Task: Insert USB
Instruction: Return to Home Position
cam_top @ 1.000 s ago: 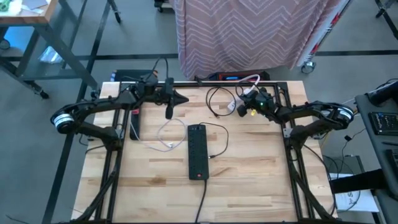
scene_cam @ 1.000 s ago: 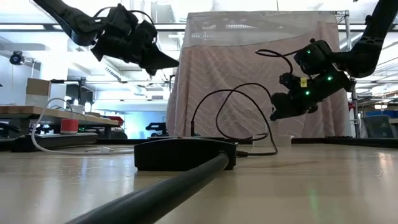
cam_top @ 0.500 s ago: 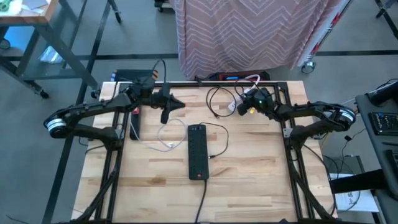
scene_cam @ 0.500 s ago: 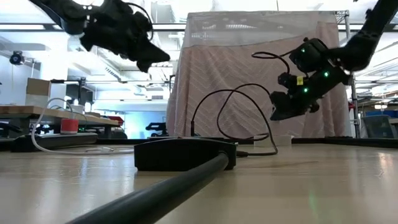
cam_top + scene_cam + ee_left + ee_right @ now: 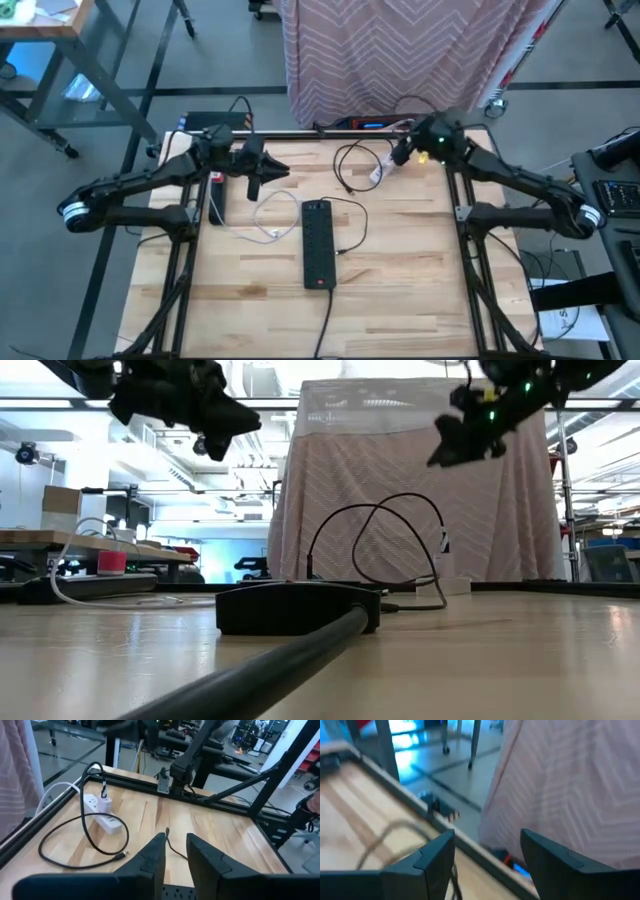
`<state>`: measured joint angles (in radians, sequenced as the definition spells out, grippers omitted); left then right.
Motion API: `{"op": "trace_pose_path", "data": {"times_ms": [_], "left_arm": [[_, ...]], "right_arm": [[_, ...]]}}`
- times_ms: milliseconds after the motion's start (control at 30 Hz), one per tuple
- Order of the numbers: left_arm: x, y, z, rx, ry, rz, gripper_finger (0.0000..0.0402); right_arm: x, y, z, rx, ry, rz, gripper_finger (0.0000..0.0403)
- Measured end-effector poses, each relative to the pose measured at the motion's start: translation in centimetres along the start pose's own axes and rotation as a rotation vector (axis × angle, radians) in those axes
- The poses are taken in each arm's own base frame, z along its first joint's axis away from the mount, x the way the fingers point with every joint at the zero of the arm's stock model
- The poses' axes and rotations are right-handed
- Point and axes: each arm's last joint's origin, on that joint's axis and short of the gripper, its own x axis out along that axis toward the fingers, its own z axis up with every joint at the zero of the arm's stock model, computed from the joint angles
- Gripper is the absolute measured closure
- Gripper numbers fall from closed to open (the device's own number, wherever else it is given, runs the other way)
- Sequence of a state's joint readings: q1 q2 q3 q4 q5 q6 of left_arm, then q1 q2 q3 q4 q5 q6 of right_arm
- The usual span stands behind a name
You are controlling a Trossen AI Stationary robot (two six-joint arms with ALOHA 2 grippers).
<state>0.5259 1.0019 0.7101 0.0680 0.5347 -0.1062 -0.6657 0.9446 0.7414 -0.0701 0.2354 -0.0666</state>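
Overhead, the left gripper [image 5: 254, 172] is held above the table's [image 5: 420, 290] far left, fingers narrowly parted, nothing gripped. The right gripper [image 5: 402, 152] is held at the far edge, wide open, empty. One black cable [image 5: 104, 785] is plugged into one pink adapter [image 5: 104, 802] on one white power strip [image 5: 106, 819]. Two black strips are counted: the middle strip [image 5: 317, 243] and the left strip [image 5: 214, 202].

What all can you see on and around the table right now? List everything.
black power strip: one, black, table centre
second black strip: one, black, table's left side
red adapter: one, red, on that left strip
white power strip: one, white, far side, right of centre
black cable: one, black, looped beside the white strip
white cable: one, white, between the black strips
cloth: one, pink chevron, beyond the far edge
table: one, light wood
left gripper: dark, open, above far left
right gripper: dark, open, above far right
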Motion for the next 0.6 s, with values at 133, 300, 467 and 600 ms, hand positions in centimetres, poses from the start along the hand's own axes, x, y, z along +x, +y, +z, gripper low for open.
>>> {"op": "trace_pose_path", "data": {"times_ms": [133, 300, 467, 600], "left_arm": [[0.0, 0.0, 0.0, -0.094, -0.002, 0.001, 0.0335], [-1.5, -0.8, 0.8, -0.158, -0.016, 0.008, 0.0335], [-5.4, -3.5, 2.0, -0.109, -0.096, -0.02, 0.0335], [-8.7, -5.6, 1.7, -0.04, -0.2, -0.053, 0.0335]], "right_arm": [[-1.5, -0.3, 1.4, 0.017, -0.071, 0.052, 0.0177], [-4.4, 0.2, 1.8, -0.108, -0.157, 0.457, 0.0174], [-7.6, 0.1, 1.8, -0.149, -0.243, 0.669, 0.018], [-10.3, -0.3, 1.5, -0.165, -0.336, 0.747, 0.0186]]}}
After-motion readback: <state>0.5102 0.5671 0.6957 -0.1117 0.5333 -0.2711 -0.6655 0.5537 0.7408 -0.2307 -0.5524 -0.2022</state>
